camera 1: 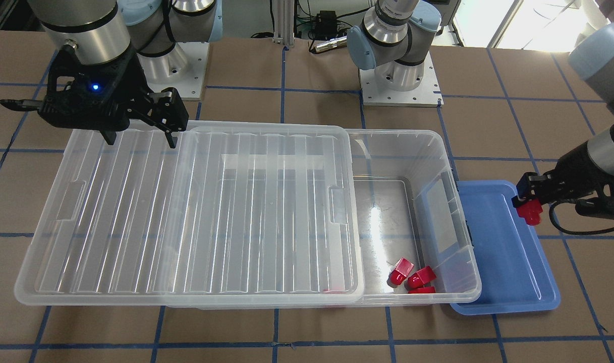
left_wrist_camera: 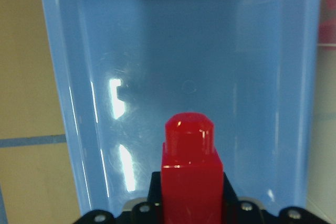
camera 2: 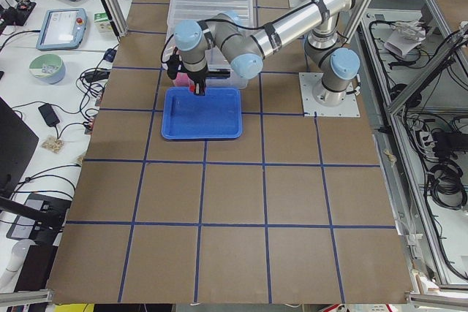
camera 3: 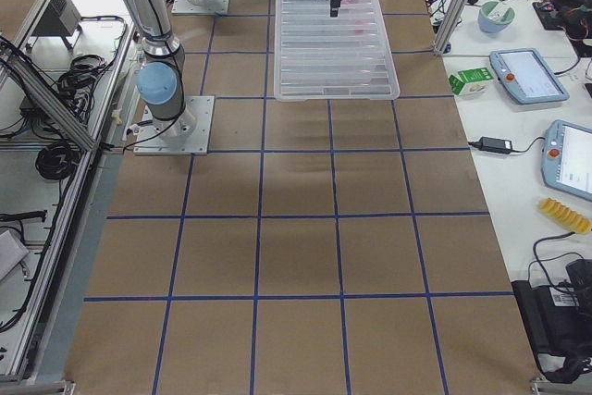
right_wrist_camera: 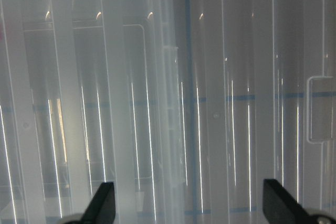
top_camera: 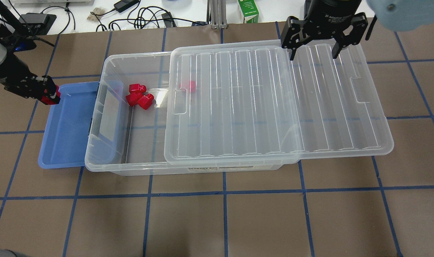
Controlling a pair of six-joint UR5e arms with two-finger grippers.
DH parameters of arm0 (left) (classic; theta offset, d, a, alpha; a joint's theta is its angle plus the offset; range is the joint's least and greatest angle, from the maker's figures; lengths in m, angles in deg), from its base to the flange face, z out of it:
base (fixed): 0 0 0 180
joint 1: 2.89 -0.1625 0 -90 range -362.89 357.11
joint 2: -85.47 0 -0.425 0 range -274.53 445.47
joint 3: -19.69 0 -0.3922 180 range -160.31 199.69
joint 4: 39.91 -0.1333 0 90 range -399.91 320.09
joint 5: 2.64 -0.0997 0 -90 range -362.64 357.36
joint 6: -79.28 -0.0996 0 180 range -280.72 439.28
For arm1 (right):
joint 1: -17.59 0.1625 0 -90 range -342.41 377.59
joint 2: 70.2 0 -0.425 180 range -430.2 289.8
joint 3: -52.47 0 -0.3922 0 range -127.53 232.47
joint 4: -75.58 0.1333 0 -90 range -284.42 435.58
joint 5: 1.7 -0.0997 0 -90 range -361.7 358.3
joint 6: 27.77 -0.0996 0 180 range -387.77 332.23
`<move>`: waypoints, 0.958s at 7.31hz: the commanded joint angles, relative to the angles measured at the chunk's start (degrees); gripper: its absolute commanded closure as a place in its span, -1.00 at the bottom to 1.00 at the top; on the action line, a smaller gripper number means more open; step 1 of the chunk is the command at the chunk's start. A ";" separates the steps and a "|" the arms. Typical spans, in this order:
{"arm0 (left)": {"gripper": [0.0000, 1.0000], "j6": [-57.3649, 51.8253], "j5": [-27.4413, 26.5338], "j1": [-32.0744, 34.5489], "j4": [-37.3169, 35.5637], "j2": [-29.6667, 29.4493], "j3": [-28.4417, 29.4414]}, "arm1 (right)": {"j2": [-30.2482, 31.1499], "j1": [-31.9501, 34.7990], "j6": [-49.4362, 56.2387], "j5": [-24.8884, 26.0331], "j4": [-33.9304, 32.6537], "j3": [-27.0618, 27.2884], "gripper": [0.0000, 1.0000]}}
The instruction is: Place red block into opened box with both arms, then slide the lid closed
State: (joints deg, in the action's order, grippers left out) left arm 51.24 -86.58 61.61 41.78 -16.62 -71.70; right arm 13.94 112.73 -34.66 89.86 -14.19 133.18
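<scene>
1. Overhead exterior showed us the left gripper (top_camera: 49, 95) clamped on the red block (top_camera: 54, 99), which hung over the far corner of the blue tray (top_camera: 67, 142), just outside the box (top_camera: 106, 166).
2. From the left wrist camera, we saw the red block's stub pointing away from the gripper, with the tray floor beneath it.
3. The lid (top_camera: 274, 107) lay slid partway, covering the box's right portion and overhanging that end. The box's left end stood uncovered.
4. 3 other red blocks (top_camera: 138, 97) lay clustered in the uncovered part, and 1 more showed through the lid.
5. The right gripper (top_camera: 313, 55) hung over the lid's far edge, its fingers (right_wrist_camera: 102, 205) spread wide with nothing between them. The tips did not touch the lid.
</scene>
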 commanded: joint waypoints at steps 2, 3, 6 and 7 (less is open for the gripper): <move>0.64 18.05 0.00 13.69 1.36 5.57 -2.28 | 1.45 0.39 0.82 -0.68 -4.08 3.55 -1.00; 0.64 24.55 0.09 16.85 0.40 5.93 -5.87 | 1.81 0.22 0.91 -0.59 -4.97 4.26 -1.00; 0.64 28.91 0.00 21.80 -14.34 4.09 -16.34 | 1.82 0.13 0.65 -0.24 -4.98 4.36 -1.00; 0.64 28.92 -0.09 22.33 -16.20 3.57 -18.37 | 1.90 0.04 0.65 -0.50 -4.98 4.27 -1.00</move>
State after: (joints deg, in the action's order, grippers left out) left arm 79.37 -86.60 83.02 28.71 -12.34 -87.19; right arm 15.77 112.83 -33.95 89.42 -19.14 137.48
